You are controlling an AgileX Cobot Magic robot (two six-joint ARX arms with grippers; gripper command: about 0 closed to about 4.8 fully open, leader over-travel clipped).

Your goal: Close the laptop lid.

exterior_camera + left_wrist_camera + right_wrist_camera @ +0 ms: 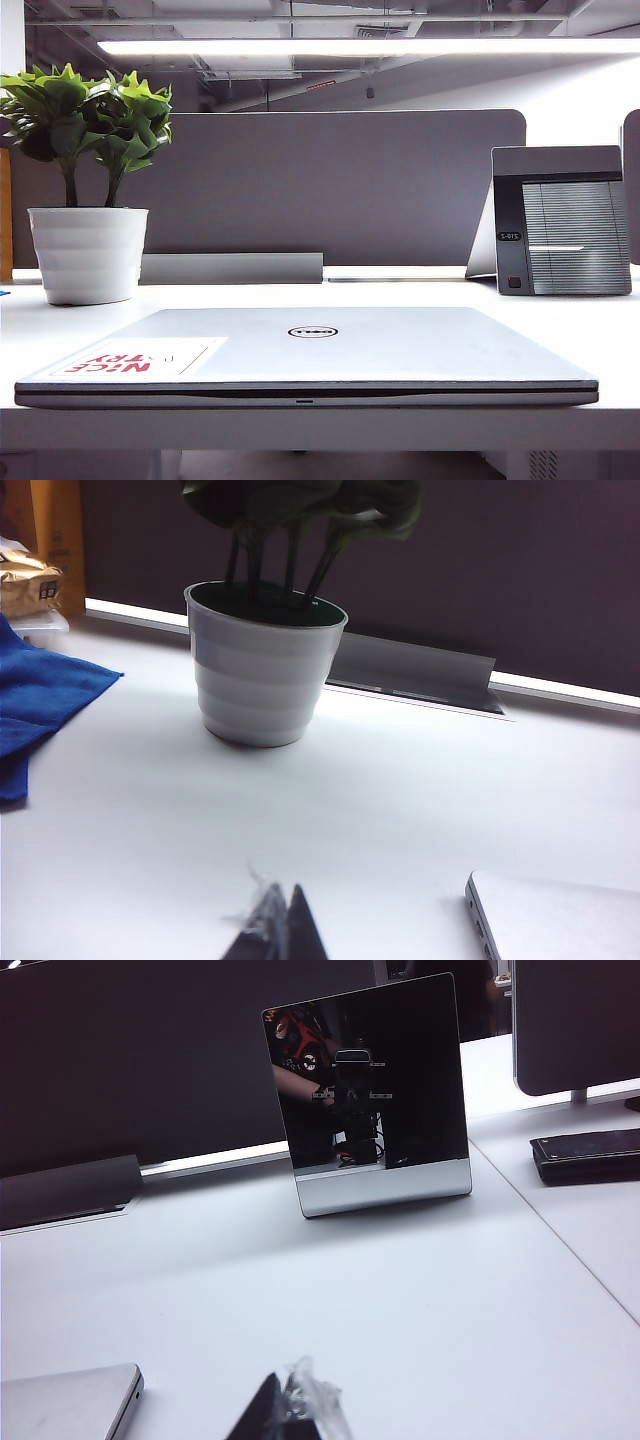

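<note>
The laptop lid (330, 345) lies flat down on its base at the front of the white desk, silver face up with the oval Dell logo (312, 332) and a white red-lettered sticker (135, 358). A corner of the laptop shows in the left wrist view (560, 920) and in the right wrist view (65, 1400). My left gripper (280, 925) is shut, empty, above the desk beside that corner. My right gripper (295, 1410) is also shut on nothing, with clear film on its tips. Neither gripper appears in the exterior view.
A white pot with a green plant (88, 250) (262, 665) stands back left. A grey-black ribbed-panel device (560, 220) (375, 1100) stands back right. A blue cloth (40, 705) lies left of the pot. A grey partition (330, 190) closes the back; a black flat object (588, 1155) lies far right.
</note>
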